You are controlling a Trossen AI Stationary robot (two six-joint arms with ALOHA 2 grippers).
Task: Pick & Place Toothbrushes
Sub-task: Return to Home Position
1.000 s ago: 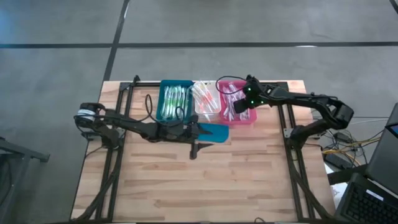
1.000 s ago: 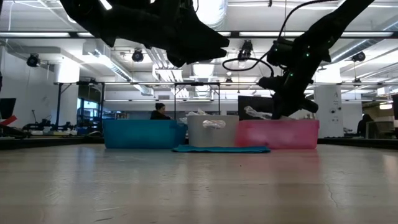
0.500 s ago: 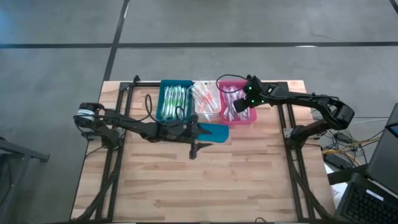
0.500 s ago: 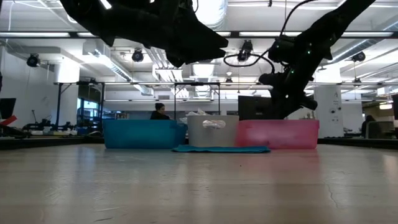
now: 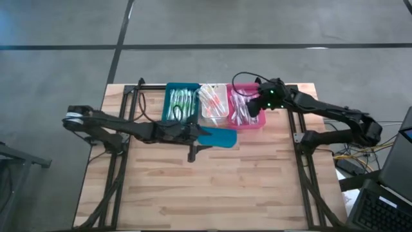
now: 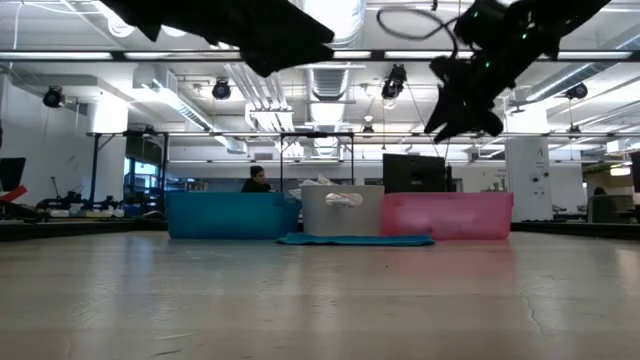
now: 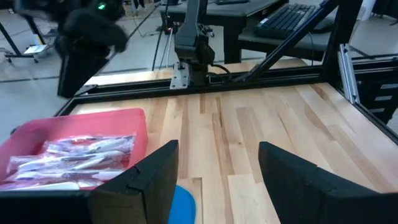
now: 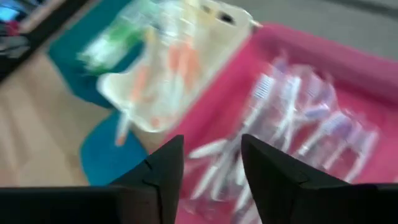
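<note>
right gripper (image 8: pixel 211 144): hovers over pink bin (image 5: pixel 246 126), fingers apart, nothing held
left gripper (image 7: pixel 217 155): high over the table (image 5: pixel 244 187), at the end of the teal lid (image 5: pixel 220 136), fingers wide, empty
toothbrushes (image 8: pixel 292 118): wrapped ones in pink bin, right under right gripper; orange ones in white bin (image 5: pixel 214 121) next along; green ones in blue bin (image 5: pixel 168 103), farthest from it
bins: one touching row, beyond the lid from left gripper
</note>
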